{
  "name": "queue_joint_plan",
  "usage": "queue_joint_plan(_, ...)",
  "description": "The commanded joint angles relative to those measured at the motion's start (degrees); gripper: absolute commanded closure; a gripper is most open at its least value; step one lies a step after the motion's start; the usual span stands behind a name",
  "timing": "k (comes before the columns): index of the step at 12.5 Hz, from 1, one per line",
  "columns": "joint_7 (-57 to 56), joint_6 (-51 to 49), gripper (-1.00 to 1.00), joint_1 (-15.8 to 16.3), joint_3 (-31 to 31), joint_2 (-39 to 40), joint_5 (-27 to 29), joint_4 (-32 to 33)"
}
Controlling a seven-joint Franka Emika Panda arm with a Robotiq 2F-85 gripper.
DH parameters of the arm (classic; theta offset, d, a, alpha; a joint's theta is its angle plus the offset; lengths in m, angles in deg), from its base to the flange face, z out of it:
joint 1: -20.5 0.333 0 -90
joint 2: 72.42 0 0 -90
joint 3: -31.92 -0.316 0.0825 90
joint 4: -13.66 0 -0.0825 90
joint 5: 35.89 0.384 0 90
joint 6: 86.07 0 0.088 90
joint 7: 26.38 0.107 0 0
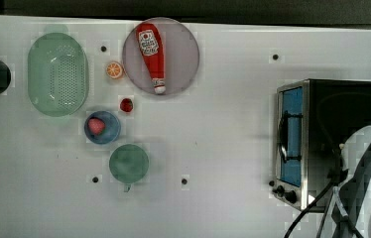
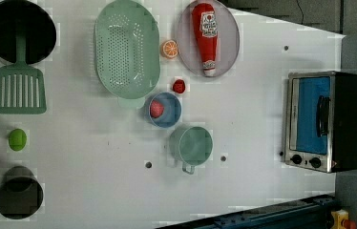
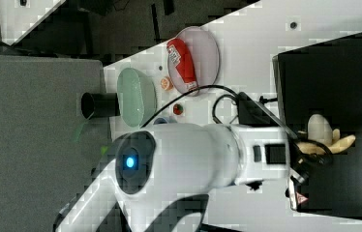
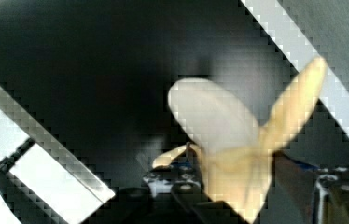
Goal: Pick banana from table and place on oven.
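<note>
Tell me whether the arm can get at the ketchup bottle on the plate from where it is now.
Probably yes. The ketchup bottle lies uncovered on the round plate, nothing above it, with bare table between it and the oven. The gripper sits at the banana first.

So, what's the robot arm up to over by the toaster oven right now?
The robot arm has the banana over the black top of the oven, at the placing stage. In the wrist view the banana sits right at the gripper, with the oven's dark top behind it. Whether it has been let go is not clear. The other toys are on the table.
</note>
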Motion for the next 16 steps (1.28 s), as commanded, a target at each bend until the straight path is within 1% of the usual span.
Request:
queue_joint_plan(1, -2.1, 0.0, -0.87, 1.8, -1.2, -1.2, 1.1, -0.7)
queue_joint_plan(2, -2.1, -1.3, -1.00, 1.9, -1.6, -1.2, 1.1, -0.7)
queue_joint_plan(5, -2.1, -5.4, -1.00, 2.7, -5.3, -2.3, 1.3, -2.2)
queue_joint_plan(7, -0.4, -6.5, -1.00, 4.1, -10.1, -4.5, 2.2, -3.6)
queue_joint_plan(8, 3.2, -6.5, -1.00, 4.8, -12.7, -5.7, 3.2, -3.8)
queue_joint_plan(10, 14.1, -7.5, -1.00, 5.8, -17.7, -7.8, 3.8, -3.6)
queue_joint_plan(14, 40.6, -13.3, -1.00, 7.1, -26.5, -13.6, 3.7, -3.6)
queue_joint_plan(15, 43.8, -16.3, -1.00, 7.1, -28.3, -15.1, 3.7, -3.6)
queue_joint_plan(16, 43.8, -18.9, -1.00, 7.1, -29.7, -16.9, 3.7, -3.7)
